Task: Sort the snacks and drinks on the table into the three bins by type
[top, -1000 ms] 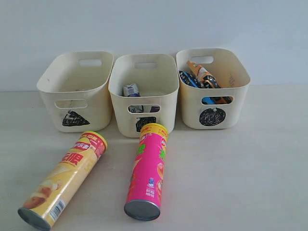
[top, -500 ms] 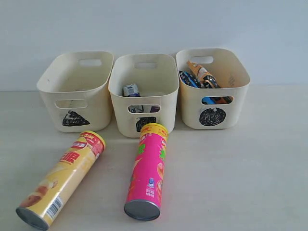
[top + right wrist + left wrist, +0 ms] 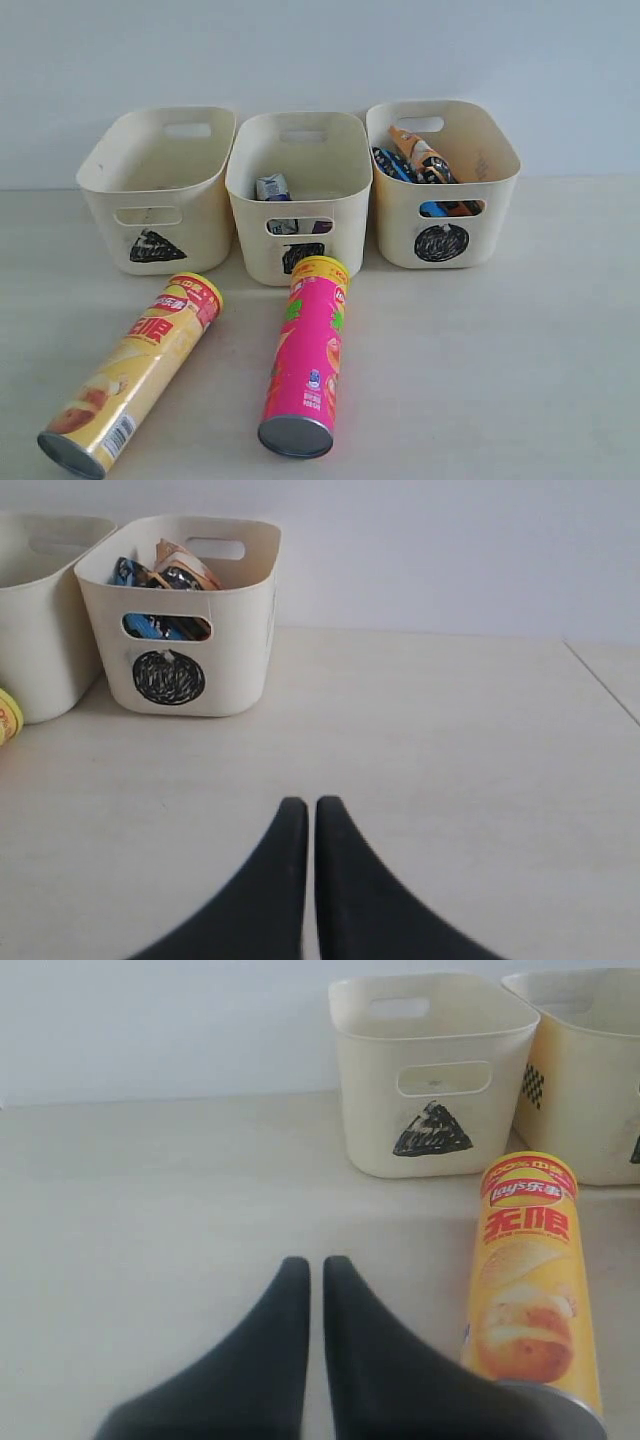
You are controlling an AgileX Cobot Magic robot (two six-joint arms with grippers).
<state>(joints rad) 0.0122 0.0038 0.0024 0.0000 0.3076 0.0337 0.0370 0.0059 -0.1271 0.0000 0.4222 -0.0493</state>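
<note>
Black left jaws and right jaws are pressed shut, gripping nothing; just beside the left jaws, a yellow tube (image 3: pixel 528 1290) reads "Lay's".

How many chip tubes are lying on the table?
2. The yellow chip tube lies before the triangle bin, the pink-red chip tube before the square bin. Bin interiors are partly hidden.

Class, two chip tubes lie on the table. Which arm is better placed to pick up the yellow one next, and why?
Left, probably. The yellow tube lies close by the left gripper, near the triangle bin; the right gripper faces bare table near the circle bin.
</note>
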